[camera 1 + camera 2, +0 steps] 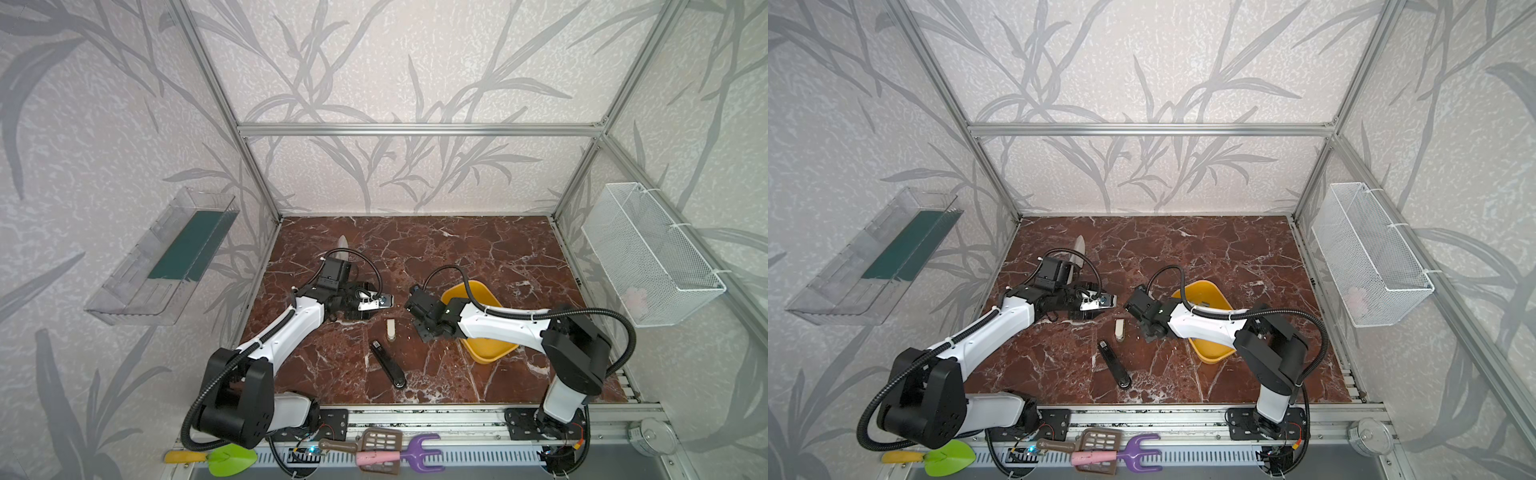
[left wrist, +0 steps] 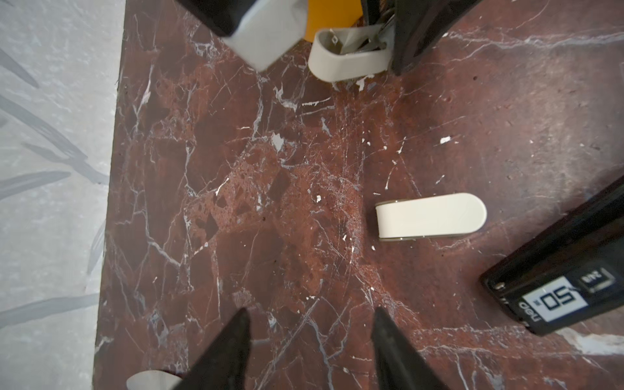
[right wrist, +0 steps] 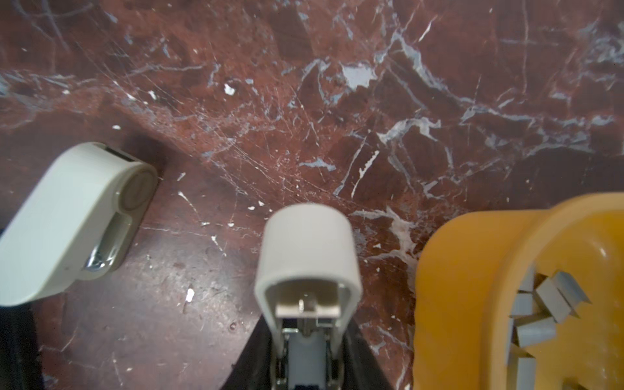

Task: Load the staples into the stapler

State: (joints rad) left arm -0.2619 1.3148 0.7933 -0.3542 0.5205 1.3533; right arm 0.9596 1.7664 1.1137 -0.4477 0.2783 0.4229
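On a red marble tabletop, the black stapler lies slanted in the near middle, its rounded end toward the front edge, touched by neither arm. From above it looks closed, though the view is too small to be sure. The staples, short grey strips, sit heaped in a yellow tray to the stapler's right, beneath the right forearm. The right gripper is clenched on a cream-white block, held just left of the tray. A second cream-white block rests on the table just beyond the stapler's far end. The left gripper hangs over bare marble left of that block, jaws parted and empty. Loading has not visibly begun. Several hazards lie ahead. With the right jaws occupied by the block, that arm cannot take up the staples. The short strips could slip or break apart in a pinch. The stapler, unsteadied on smooth stone, may skid when pried open, and the forearm over the tray could nudge it.
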